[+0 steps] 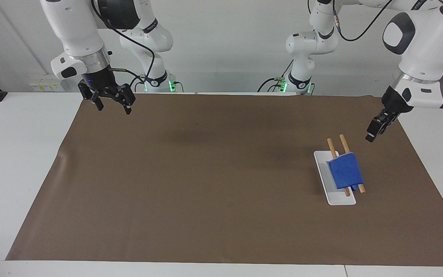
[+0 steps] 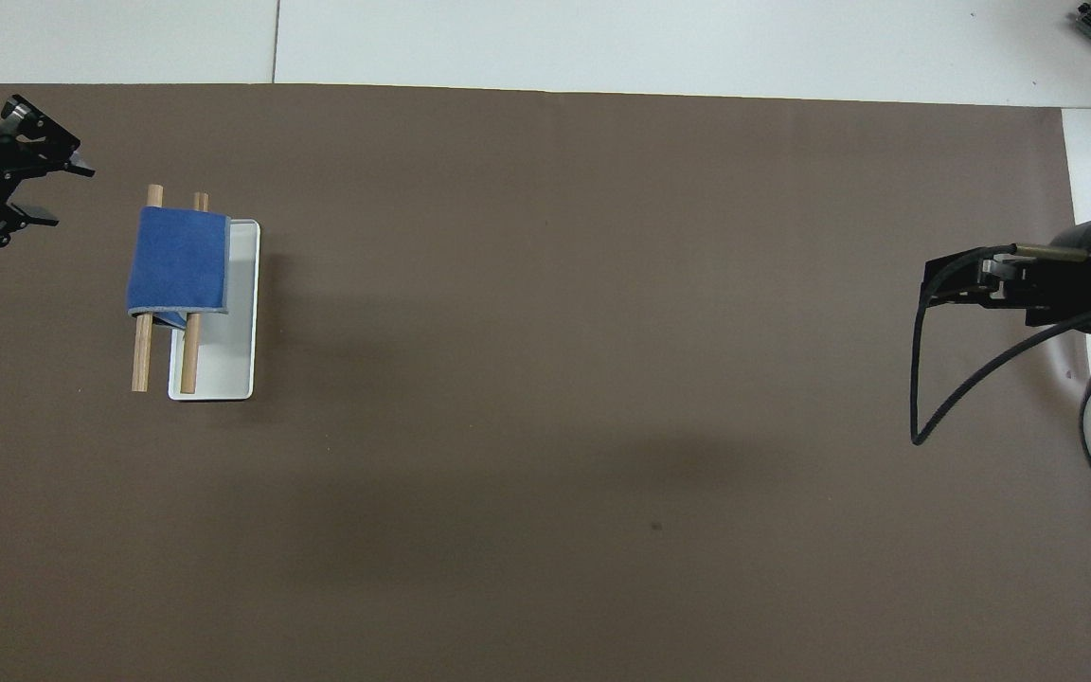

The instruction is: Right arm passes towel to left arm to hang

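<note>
We are judging the hanging done: the towel (image 1: 345, 169), a soft blue terry fold, is draping over the rack's (image 1: 333, 188) two round wooden rods, below and well apart from our left gripper (image 2: 39, 185), whose fingers are standing apart, empty. Our right gripper (image 1: 112, 102) is waiting at its own end, fingers apart, holding nothing.
</note>
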`<state>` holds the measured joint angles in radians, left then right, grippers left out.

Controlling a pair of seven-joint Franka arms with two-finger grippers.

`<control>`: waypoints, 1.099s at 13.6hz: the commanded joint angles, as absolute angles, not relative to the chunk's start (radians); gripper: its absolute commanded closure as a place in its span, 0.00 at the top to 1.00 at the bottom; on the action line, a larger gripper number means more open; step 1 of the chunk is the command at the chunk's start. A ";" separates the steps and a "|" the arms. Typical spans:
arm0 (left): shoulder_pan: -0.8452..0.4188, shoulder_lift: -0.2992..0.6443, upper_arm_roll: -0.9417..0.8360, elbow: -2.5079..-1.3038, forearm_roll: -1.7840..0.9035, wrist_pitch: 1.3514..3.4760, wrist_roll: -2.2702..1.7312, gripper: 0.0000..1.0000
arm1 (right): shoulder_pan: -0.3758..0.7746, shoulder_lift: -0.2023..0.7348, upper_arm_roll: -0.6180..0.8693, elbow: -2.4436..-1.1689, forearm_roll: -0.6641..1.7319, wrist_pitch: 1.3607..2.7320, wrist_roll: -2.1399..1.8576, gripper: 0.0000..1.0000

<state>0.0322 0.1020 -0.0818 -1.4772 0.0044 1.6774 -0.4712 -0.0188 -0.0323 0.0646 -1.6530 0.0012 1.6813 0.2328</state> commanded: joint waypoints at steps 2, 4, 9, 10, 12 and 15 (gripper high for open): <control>0.028 0.063 -0.080 -1.457 0.037 1.539 -0.208 0.58 | -0.025 -0.035 0.067 -1.654 -0.006 1.664 0.242 1.00; 0.028 0.025 -0.084 -1.459 0.026 1.514 -0.178 0.59 | -0.025 -0.035 0.067 -1.654 -0.006 1.664 0.242 1.00; 0.026 -0.020 -0.115 -1.471 0.025 1.480 -0.132 0.97 | -0.025 -0.035 0.067 -1.654 -0.006 1.664 0.242 1.00; 0.026 -0.021 -0.124 -1.476 0.029 1.480 -0.127 1.00 | -0.025 -0.035 0.067 -1.654 -0.006 1.664 0.242 1.00; 0.026 -0.029 -0.127 -1.491 0.028 1.488 -0.129 1.00 | -0.025 -0.035 0.067 -1.654 -0.006 1.664 0.242 1.00; 0.026 -0.029 -0.130 -1.491 0.020 1.494 -0.124 1.00 | -0.025 -0.035 0.067 -1.654 -0.006 1.664 0.242 1.00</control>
<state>0.0312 -0.0122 -0.1335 -1.4715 0.0119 1.4926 -0.1408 -0.0188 -0.0323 0.0646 -1.6530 0.0012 1.6813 0.2328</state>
